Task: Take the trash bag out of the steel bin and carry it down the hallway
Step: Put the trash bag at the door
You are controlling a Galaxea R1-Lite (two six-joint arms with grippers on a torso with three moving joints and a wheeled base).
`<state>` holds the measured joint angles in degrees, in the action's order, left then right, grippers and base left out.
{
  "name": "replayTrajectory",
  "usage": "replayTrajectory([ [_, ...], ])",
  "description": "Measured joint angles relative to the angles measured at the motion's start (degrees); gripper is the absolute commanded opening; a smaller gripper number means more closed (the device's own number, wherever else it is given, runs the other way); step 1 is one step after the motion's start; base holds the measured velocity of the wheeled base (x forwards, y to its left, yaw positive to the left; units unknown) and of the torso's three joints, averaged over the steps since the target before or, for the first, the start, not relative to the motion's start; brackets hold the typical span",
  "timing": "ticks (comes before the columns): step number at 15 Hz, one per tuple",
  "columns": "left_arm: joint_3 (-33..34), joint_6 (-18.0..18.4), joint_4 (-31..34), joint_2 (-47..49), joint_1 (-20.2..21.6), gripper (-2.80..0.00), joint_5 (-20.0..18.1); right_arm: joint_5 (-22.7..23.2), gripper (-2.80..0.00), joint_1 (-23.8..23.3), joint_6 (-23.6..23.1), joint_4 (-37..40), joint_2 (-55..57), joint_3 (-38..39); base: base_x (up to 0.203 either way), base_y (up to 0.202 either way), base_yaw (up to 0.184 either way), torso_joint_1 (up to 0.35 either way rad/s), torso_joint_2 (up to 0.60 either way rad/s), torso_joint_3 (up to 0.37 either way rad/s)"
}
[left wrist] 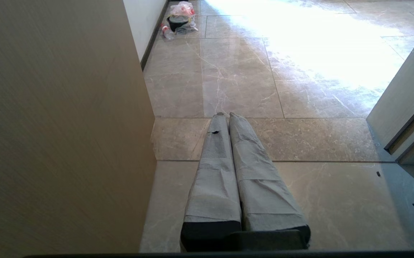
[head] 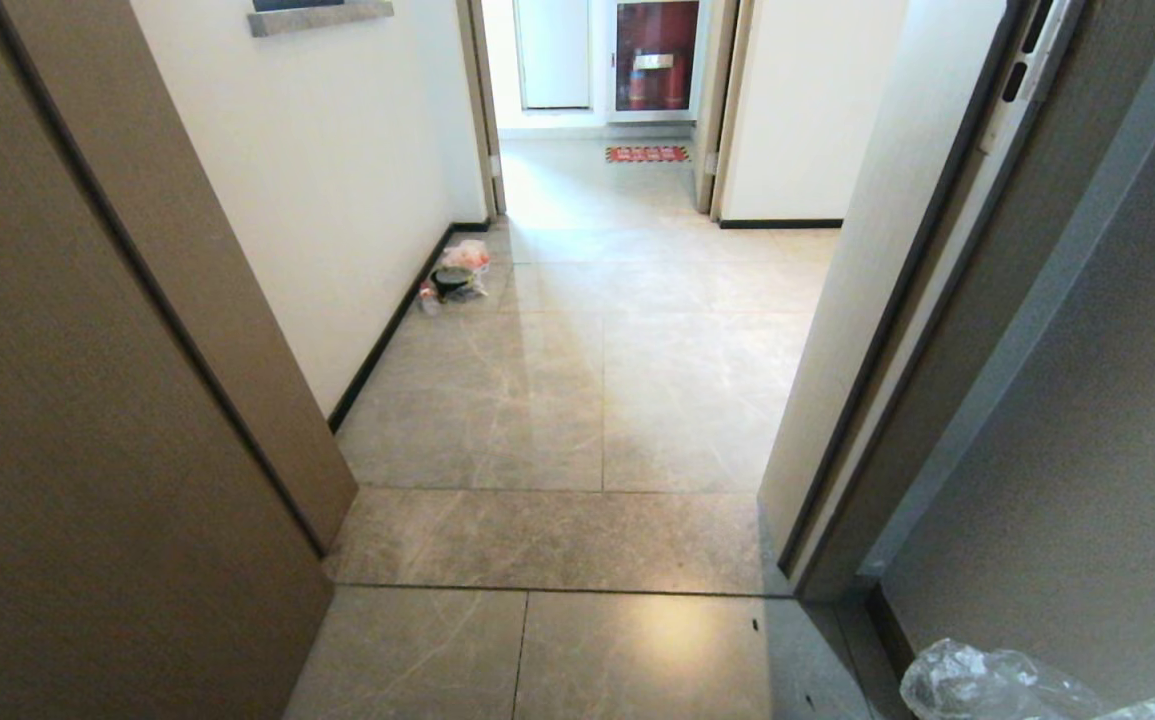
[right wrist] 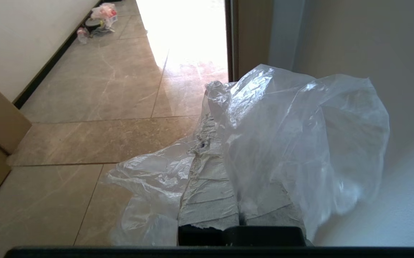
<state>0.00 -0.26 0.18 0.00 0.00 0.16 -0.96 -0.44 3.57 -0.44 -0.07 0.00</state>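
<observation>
Right gripper [right wrist: 224, 143] first: its taped fingers are pressed tight together with the trash bag [right wrist: 293, 143] pinched between them, the clear crinkled film billowing over the finger that shows less and spilling down on both sides. In the head view that bag [head: 987, 685] peeks in at about five o'clock, low in the corner, so the load rides on the robot's right side, close against the grey wall [head: 1087, 400]. The left gripper [left wrist: 227, 116] has its two wrapped fingers closed against each other with nothing between them, pointing out over the floor. Now outward: the hallway [head: 587, 380] runs straight to twelve o'clock, its long axis dead ahead through the doorway, tan door frame [head: 137, 400] at nine o'clock. A small heap of litter [head: 457, 275] sits against the wall at about eleven o'clock. The steel bin is nowhere in sight. I'd judge the bag is already out and only the carry remains, and the tight spot is on the right side, where the bag hangs.
</observation>
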Motion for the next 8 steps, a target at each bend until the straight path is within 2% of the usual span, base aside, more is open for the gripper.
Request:
replayTrajectory([
  [4, 0.0, 0.0, 0.0, 0.0, 0.0, -2.8, 0.0, 0.0, -2.8, 0.0, 0.0, 0.0, 0.0, 0.0, 0.0, 0.0, 0.0, 0.0, 0.0, 0.0],
  [6, 0.0, 0.0, 0.0, 0.0, 0.0, -2.8, 0.0, 0.0, -2.8, 0.0, 0.0, 0.0, 0.0, 0.0, -0.001, 0.112, -0.002, 0.004, 0.0, 0.002],
  [8, 0.0, 0.0, 0.0, 0.0, 0.0, -2.8, 0.0, 0.0, -2.8, 0.0, 0.0, 0.0, 0.0, 0.0, 0.0, 0.182, -0.004, 0.004, 0.0, 0.002],
])
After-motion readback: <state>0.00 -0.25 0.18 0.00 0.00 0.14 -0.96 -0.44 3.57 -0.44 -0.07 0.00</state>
